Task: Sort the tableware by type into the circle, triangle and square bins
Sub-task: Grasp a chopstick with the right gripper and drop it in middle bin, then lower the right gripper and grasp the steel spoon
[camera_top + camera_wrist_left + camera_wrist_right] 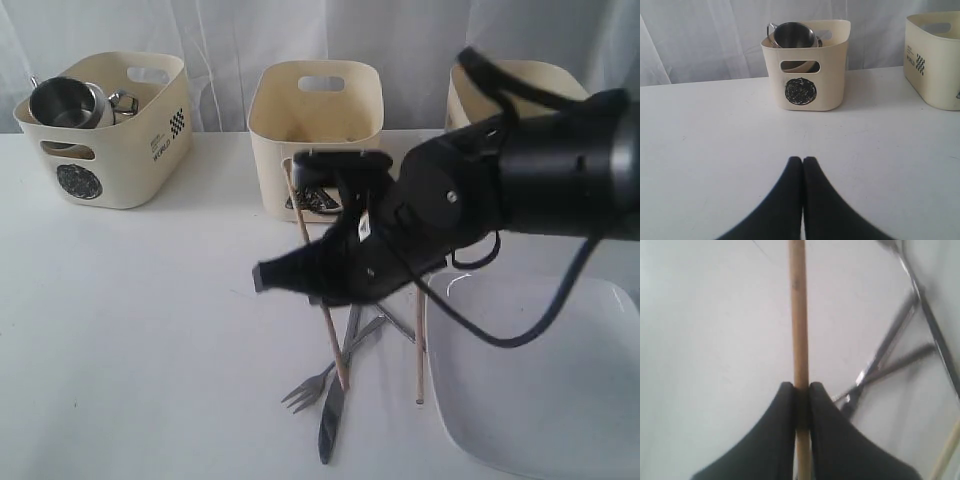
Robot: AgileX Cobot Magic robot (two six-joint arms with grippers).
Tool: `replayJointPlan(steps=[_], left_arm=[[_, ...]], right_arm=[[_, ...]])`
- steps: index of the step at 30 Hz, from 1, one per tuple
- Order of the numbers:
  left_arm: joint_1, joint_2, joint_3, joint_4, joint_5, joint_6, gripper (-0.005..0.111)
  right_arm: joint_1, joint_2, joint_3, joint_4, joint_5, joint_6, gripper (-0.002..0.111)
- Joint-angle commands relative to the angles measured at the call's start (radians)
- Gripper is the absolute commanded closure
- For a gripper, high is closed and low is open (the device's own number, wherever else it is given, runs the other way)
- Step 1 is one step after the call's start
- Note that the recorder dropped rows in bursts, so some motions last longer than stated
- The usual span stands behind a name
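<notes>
left gripper [802,161]: jaws pressed together with nothing between them; well above the bare table [710,150]; facing the circle bin [807,70]
right gripper [800,388]: clamped on a chopstick [799,315]; one finger on each side of the shaft
chopstick: in the exterior view it slants from in front of the middle bin [315,115] down to the cutlery; its near end is by the fork [308,390] and knife [330,425]; whether it is off the table cannot be told
second chopstick [420,345]: on the table, just beside the plate's left edge; not gripped
fork, knife: on the table at the front, side by side; more steel handles behind them, too blurred to name
plate [560,400]: front right, under the right arm [520,180]
circle bin: back left; a mug [62,103] sits on top inside
middle bin: back centre; mark mostly hidden by the gripper
third bin [520,85]: back right, largely behind the arm
</notes>
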State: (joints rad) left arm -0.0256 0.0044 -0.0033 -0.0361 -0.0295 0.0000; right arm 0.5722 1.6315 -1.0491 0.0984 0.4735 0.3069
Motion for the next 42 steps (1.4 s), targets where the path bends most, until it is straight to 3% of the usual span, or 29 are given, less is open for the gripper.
replayJointPlan(steps=[1, 15, 27, 30, 36, 40, 42], left_arm=[[0.003, -0.004, 0.003, -0.004, 0.000, 0.000, 0.107], [0.003, -0.004, 0.003, -0.004, 0.000, 0.000, 0.107], [0.003, -0.004, 0.003, -0.004, 0.000, 0.000, 0.107], [0.003, -0.004, 0.003, -0.004, 0.000, 0.000, 0.107], [0.003, -0.004, 0.003, -0.004, 0.000, 0.000, 0.107], [0.003, -0.004, 0.003, -0.004, 0.000, 0.000, 0.107], [0.003, -0.004, 0.003, -0.004, 0.000, 0.000, 0.107]], right_arm=[[-0.037, -0.051, -0.089, -0.010, -0.175, -0.027, 0.108], [-0.273, 0.268, -0.508, -0.091, -0.339, -0.073, 0.108], [-0.304, 0.554, -0.814, -0.091, -0.335, -0.173, 0.107], [-0.304, 0.563, -0.825, -0.091, -0.288, -0.180, 0.096], [-0.291, 0.512, -0.825, -0.098, -0.088, -0.259, 0.062], [-0.276, 0.446, -0.809, -0.098, 0.037, -0.259, 0.062], [-0.264, 0.368, -0.712, -0.098, 0.078, -0.252, 0.062]])
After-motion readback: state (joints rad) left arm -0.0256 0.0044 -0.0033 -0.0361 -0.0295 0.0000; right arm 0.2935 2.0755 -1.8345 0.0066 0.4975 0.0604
